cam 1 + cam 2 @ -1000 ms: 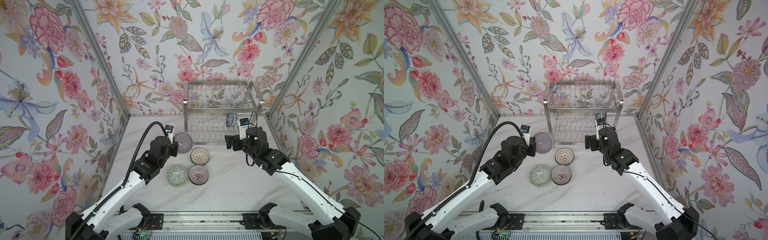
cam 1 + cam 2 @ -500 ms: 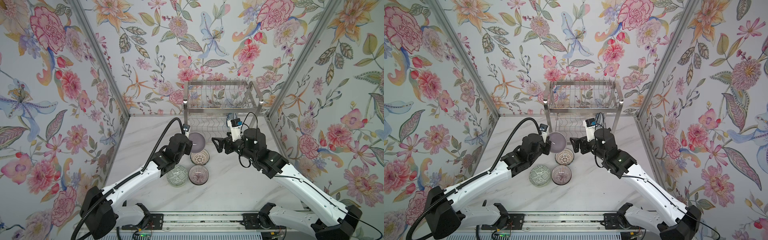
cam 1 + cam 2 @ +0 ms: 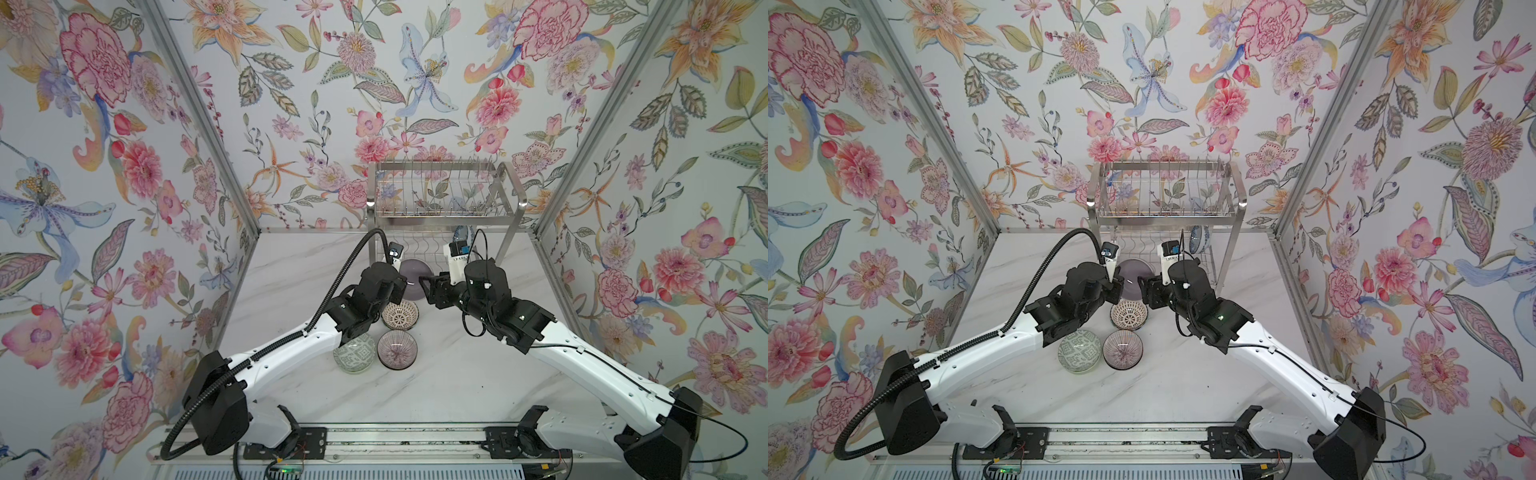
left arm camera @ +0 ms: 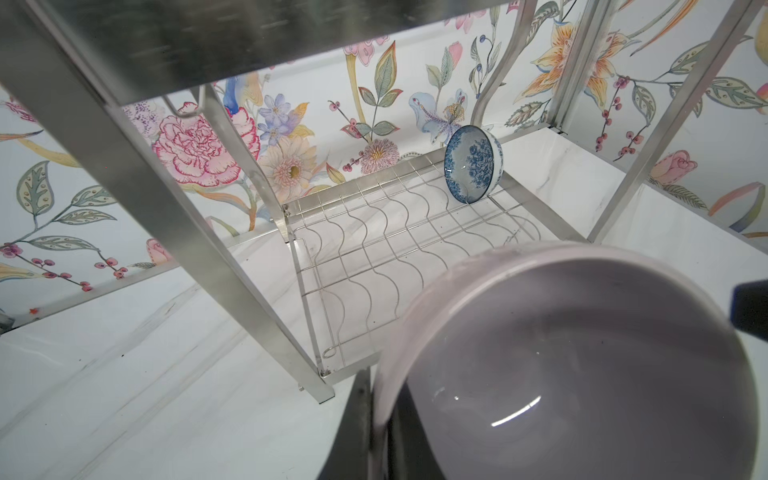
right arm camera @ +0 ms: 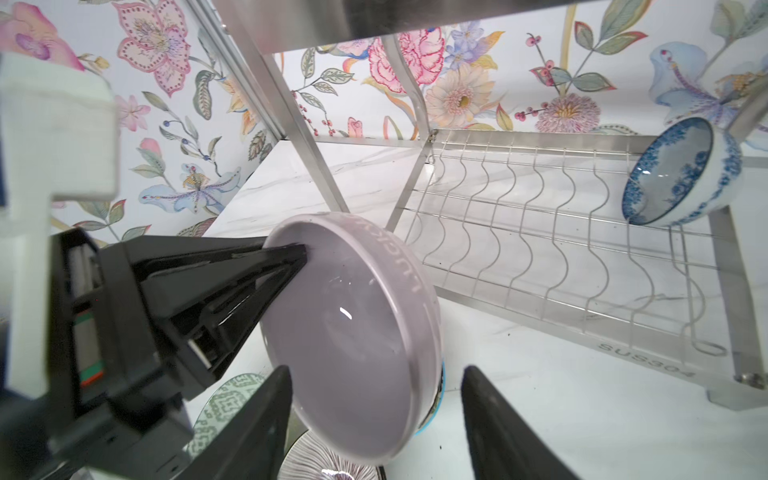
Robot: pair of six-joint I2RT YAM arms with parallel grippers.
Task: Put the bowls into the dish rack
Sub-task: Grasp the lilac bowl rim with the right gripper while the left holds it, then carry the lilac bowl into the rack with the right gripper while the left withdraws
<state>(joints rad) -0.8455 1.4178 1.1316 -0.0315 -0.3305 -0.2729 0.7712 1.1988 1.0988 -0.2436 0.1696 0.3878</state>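
While the left gripper (image 5: 305, 253) pinches the rim of the lilac bowl (image 5: 353, 332), holding it on edge and clear of the table (image 3: 436, 386), the right gripper (image 5: 374, 370) has its jaws spread to either side of the bowl's opposite rim. One right finger (image 5: 257, 424) lies close against the bowl's glossy face and the other stands apart from its back. Whether either touches, I cannot tell. In both top views the two grippers meet nearly tip to tip, with the bowl between them. Just beyond the tips stands the rack (image 5: 561, 326). A blue bowl (image 5: 681, 174) leans on edge at the far end of its lower shelf, well past the right gripper. Below the left gripper, on the table, sit the lattice bowl (image 3: 400, 315), the grey-green bowl (image 3: 354, 353) and the purple bowl (image 3: 397, 349).
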